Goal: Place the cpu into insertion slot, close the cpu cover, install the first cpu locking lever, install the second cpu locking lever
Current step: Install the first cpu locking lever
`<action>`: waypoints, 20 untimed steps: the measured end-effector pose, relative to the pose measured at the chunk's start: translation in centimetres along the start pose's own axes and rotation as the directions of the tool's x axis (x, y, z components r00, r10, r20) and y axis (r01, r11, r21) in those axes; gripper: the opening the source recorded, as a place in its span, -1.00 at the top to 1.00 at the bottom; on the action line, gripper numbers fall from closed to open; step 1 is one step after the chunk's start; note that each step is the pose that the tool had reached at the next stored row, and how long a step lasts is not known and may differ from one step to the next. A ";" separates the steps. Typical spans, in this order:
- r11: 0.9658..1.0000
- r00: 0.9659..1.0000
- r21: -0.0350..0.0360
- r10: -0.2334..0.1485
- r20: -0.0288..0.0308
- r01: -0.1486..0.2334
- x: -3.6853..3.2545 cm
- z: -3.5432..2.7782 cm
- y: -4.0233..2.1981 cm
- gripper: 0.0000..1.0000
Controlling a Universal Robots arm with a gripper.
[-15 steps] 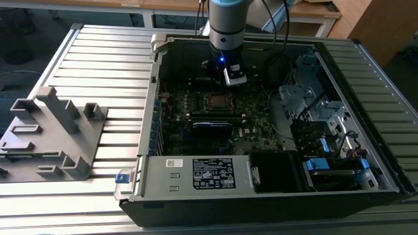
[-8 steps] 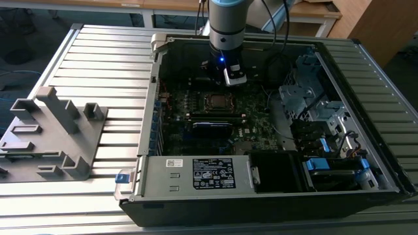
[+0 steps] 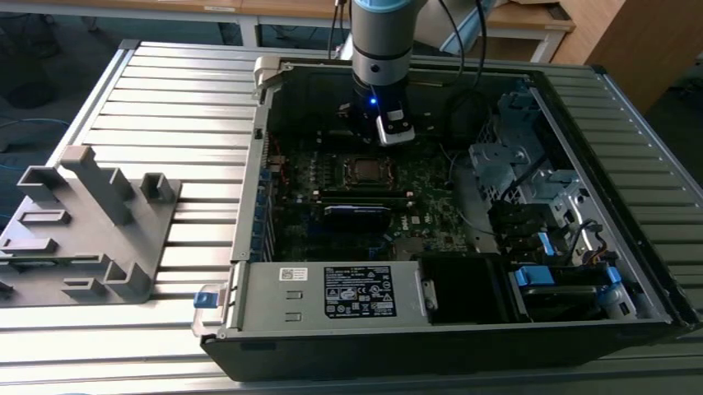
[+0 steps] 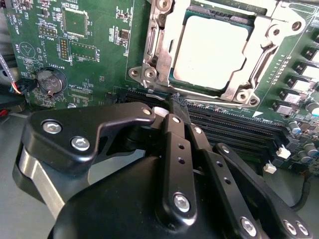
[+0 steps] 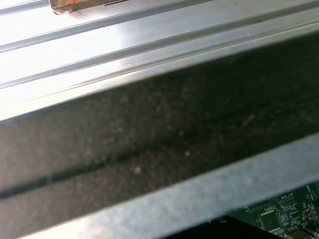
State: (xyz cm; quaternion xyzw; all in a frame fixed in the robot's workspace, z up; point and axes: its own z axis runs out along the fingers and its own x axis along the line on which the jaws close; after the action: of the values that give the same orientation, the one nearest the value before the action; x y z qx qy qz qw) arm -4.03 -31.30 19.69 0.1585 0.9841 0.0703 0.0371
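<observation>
1. Hanging inside the open computer case (image 3: 439,350), the gripper (image 3: 393,132) stands over the motherboard (image 3: 329,222), near the insertion slot (image 3: 361,170).
2. Gripper state: in the second wrist view the gripper (image 4: 178,102) has its black fingers brought together, with nothing seen between them. The tips lie just beside the socket's edge, over the long black memory slots (image 4: 234,129). Whether they touch any metal cannot be told.
3. The cpu (image 4: 212,52): seated in the slot, silver-grey top upward and level.
4. The cpu cover (image 4: 256,55): a silvery frame lying flat around the chip's top; judged closed.
5. Step in hand, as a judgement: placement and cover look done, so the work stands at the locking levers. Whether either lever is hooked down cannot be told.
6. What a lever move calls for, as a judgement: fine alignment of the closed tips on a thin rod. It needs a push down and sideways under its hook, without scraping the memory slots or small board parts.
7. Other items: a coin cell battery (image 4: 48,82) on the board, well apart from the socket. A grey plastic fixture (image 3: 88,222) rests on the slatted metal surface (image 3: 176,107), on the exterior view's left of the case.
</observation>
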 end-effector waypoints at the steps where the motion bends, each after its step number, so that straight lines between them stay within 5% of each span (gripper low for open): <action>1: 1.000 1.000 0.000 0.000 0.000 0.000 0.00 0.00 0.00 0.80; 14: 1.000 1.000 -0.001 0.000 0.000 0.000 0.02 -0.47 0.09 0.80; 20: 1.000 1.000 -0.007 0.001 -0.002 -0.001 0.22 -0.46 0.14 0.80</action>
State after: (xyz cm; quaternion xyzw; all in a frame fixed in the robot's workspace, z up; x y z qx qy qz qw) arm -4.24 -31.17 20.16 0.1590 0.9838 0.0739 0.0366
